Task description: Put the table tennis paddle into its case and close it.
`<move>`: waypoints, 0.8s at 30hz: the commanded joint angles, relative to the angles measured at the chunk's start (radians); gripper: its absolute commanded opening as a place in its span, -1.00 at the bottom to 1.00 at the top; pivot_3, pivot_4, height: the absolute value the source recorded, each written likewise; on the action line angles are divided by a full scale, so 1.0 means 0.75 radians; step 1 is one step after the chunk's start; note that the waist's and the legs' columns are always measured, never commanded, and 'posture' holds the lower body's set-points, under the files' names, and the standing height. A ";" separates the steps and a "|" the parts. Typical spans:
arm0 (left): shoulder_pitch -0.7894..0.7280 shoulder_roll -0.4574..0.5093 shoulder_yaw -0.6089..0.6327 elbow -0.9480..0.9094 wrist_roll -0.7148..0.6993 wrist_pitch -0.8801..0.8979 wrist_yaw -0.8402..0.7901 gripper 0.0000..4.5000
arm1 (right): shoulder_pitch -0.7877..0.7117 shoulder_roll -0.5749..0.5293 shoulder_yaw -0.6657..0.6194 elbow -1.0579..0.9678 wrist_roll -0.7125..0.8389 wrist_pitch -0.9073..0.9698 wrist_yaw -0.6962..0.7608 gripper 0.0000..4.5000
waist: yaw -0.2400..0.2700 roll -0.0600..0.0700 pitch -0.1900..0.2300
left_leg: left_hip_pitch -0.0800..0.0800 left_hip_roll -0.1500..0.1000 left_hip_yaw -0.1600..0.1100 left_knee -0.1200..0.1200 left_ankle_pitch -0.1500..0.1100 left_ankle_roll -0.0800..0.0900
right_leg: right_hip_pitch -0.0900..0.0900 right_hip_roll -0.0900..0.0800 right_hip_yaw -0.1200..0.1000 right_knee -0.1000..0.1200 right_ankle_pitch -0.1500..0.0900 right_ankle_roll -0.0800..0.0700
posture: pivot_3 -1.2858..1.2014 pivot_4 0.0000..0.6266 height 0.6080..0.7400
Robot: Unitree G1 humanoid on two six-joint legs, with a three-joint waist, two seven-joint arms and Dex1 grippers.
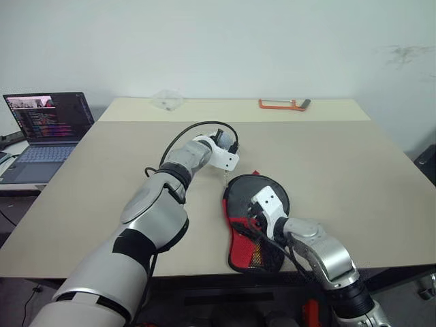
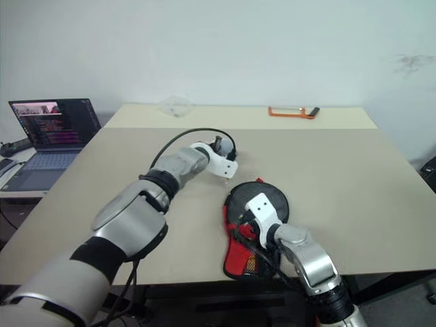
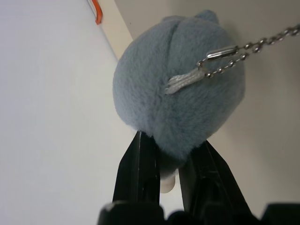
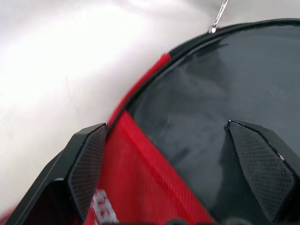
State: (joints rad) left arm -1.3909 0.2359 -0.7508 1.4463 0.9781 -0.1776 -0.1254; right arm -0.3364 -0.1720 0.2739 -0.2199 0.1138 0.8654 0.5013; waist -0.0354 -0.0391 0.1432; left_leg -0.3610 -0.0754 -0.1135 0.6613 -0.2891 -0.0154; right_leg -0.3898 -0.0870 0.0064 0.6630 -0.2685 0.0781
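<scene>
The case (image 1: 242, 193), black on top and red with mesh below, lies flat near the table's front edge. The table tennis paddle is hidden. My right gripper (image 4: 173, 154) is open, its fingers (image 4: 86, 164) spread over the case where the black and red parts meet. My left gripper (image 3: 171, 154), just beyond the case's round end, is shut on a grey-blue plush ball (image 3: 180, 84). A bead chain (image 3: 248, 47) runs from the ball toward the case's zip edge, where a metal pull (image 4: 218, 18) shows at the rim.
The beige table (image 1: 340, 177) carries an orange-handled tool (image 1: 283, 104) and a clear plastic piece (image 1: 167, 100) at its far edge. An open laptop (image 1: 48, 129) sits on a side surface at the left. A black cable (image 1: 197, 128) loops over my left forearm.
</scene>
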 commanded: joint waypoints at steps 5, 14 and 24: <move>-0.003 -0.012 0.037 -0.042 -0.037 -0.011 -0.002 -0.87 | -0.002 0.004 0.001 0.166 0.037 0.058 -0.016 1.00 | 0.001 0.000 0.001 | -0.001 0.000 0.000 0.000 0.000 0.000 | -0.001 0.000 0.000 0.000 0.000 0.000 | 0.03 -0.52 1.00; -0.013 -0.032 0.031 -0.043 -0.038 -0.011 -0.003 -0.87 | -0.018 -0.033 0.026 0.294 -0.090 -0.048 -0.148 1.00 | 0.007 0.001 0.001 | -0.001 -0.001 -0.001 0.000 0.000 0.000 | 0.000 0.000 0.000 0.000 0.000 0.000 | 0.03 -0.52 1.00; -0.038 -0.082 0.051 -0.044 -0.062 0.003 0.006 -0.87 | 0.035 -0.102 0.056 0.348 -0.118 -0.069 -0.145 1.00 | 0.015 0.001 0.000 | -0.001 -0.002 -0.001 0.001 0.000 0.000 | 0.001 -0.002 -0.001 -0.001 0.000 0.000 | 0.03 -0.52 1.00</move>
State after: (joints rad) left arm -1.3798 0.1695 -0.7293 1.4432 0.9407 -0.1834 -0.1383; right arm -0.3976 -0.2003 0.2959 -0.0811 0.0667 0.7355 0.4067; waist -0.0244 -0.0383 0.1435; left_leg -0.3619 -0.0769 -0.1141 0.6619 -0.2890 -0.0154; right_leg -0.3893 -0.0884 0.0056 0.6626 -0.2683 0.0784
